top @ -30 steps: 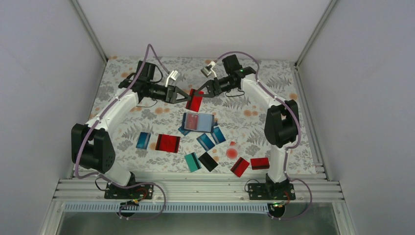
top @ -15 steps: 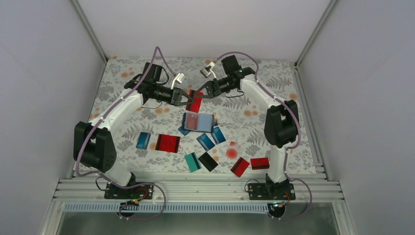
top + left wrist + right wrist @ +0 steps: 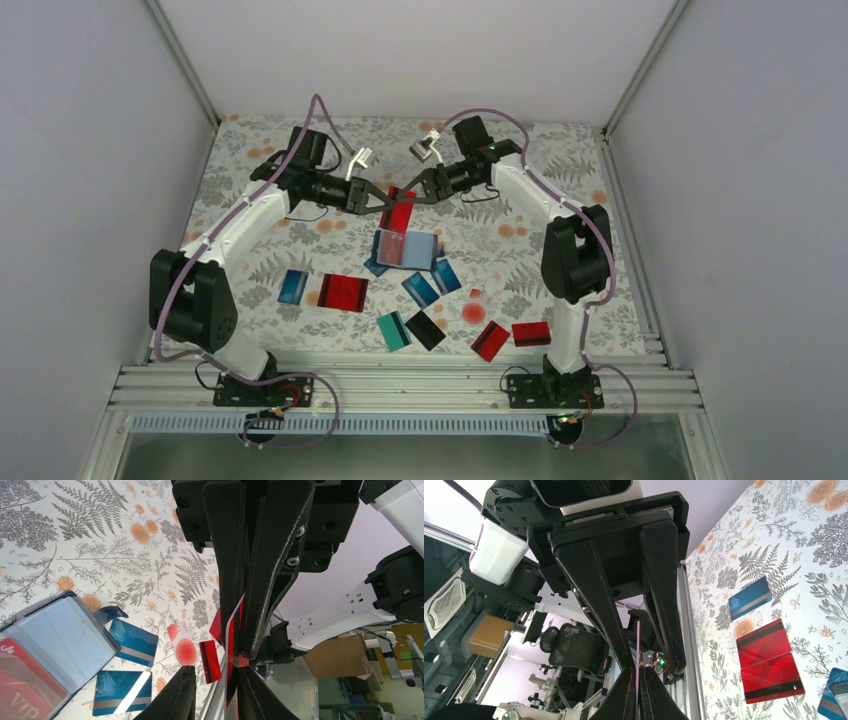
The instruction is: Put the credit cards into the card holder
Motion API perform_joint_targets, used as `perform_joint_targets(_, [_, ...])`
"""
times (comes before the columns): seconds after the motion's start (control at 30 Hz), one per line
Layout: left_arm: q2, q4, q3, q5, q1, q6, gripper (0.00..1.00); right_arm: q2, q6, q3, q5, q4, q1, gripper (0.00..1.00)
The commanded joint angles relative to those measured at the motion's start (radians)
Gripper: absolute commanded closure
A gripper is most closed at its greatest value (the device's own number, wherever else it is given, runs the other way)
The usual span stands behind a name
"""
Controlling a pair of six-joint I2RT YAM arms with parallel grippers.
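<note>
I have one red card [image 3: 400, 215] up in the air just beyond the holder [image 3: 405, 248], which lies open on the bench [image 3: 560, 200] with a red card already in a pocket. My left fingers [image 3: 383, 205] are closing on the raised card; the left wrist view shows it edge-on, not yet pinched between them. My right fingers [image 3: 412, 198] meet the same card from the other side. They are shut, one on each face, and I judge they are gripping it. So this seems to be a hand-over, with the right still carrying the card. To do it well I should make the left pinch firm, then open the right fingers and draw them straight back along the card's plane, so they neither drag nor twist it. Then I should turn the card until its leading edge lies parallel to a pocket mouth and bring it down onto the holder at a shallow angle. The holder is loose and could slide, so my right fingers may need to pin it. The loose cards [image 3: 343, 292] lie nearer than the holder.
</note>
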Motion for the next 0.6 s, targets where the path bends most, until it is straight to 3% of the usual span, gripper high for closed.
perform_joint_targets(0.0, [-0.029, -0.029, -0.004, 0.023, 0.006, 0.041, 0.8, -0.048, -0.027, -0.001, -0.05, -0.018, 0.011, 0.96])
perform_joint_targets(0.13, [-0.03, -0.025, -0.026, 0.052, 0.006, 0.051, 0.83, -0.048, -0.023, 0.006, -0.053, -0.014, 0.011, 0.96])
perform_joint_targets(0.3, [-0.026, 0.005, -0.047, 0.088, 0.001, 0.046, 0.97, -0.054, -0.024, 0.002, -0.052, -0.013, 0.011, 0.96])
perform_joint_targets(0.4, [-0.029, 0.021, -0.053, 0.104, 0.0, 0.039, 0.98, -0.058, -0.015, 0.002, -0.019, -0.008, 0.011, 0.96])
perform_joint_targets(0.57, [0.004, 0.012, -0.04, -0.07, 0.007, 0.002, 0.98, -0.094, 0.136, -0.05, 0.276, 0.094, -0.015, 0.55])
